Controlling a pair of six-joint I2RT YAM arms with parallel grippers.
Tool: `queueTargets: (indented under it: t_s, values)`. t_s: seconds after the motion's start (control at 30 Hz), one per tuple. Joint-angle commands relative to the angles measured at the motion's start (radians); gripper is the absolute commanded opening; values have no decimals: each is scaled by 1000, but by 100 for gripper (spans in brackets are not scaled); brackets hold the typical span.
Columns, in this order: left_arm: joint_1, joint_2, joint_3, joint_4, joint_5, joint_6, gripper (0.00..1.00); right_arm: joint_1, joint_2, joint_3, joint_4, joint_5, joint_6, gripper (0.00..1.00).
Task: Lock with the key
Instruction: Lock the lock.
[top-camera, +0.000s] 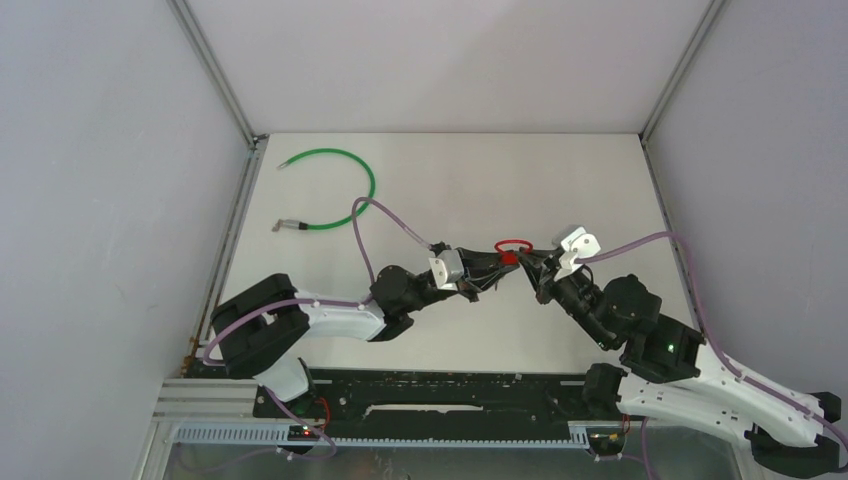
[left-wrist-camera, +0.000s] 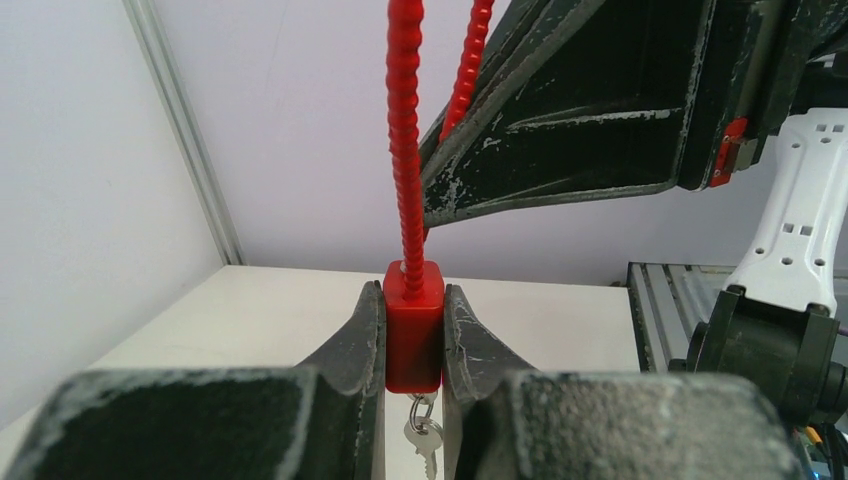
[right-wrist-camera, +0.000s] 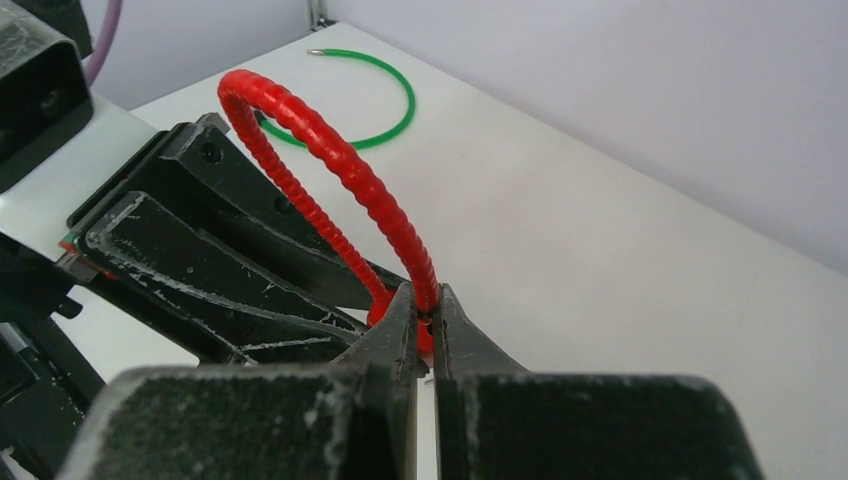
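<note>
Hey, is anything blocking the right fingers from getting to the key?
Yes. The key hangs under the red lock body, which the left fingers clamp on both sides. The right fingers pinch the cable at the opposite end, so the lock body sits between them and the key.

A robotics lab cell (grey panels (top-camera: 100, 150), aluminium frame (top-camera: 215, 70)).

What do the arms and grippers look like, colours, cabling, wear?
Left arm and right arm: white links, black joints, a purple cable running along each. Left gripper and right gripper: black wedge-shaped fingers, scuffed grey-white along the edges. A green light glows on the right arm.
</note>
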Motion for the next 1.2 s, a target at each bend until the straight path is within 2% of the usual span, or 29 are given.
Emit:
queueTargets:
  t_s: [0.0, 0.5, 0.83, 1.0, 1.17]
  values:
    - [-8, -5, 19, 59, -1, 10, 0, -20, 32, 30, -75, -14, 35, 0]
    - [-8, -4, 17, 61, -5, 10, 0, -50, 37, 39, -139, -113, 76, 0]
    - [-8, -4, 11, 73, -7, 11, 0, -231, 193, 63, -259, -265, 216, 0]
    - [-8, -7, -4, 103, -21, 10, 0, -240, 208, 12, -247, -237, 230, 0]
    - [2, 2, -42, 205, -49, -15, 0, -243, 155, -65, -215, -213, 271, 0]
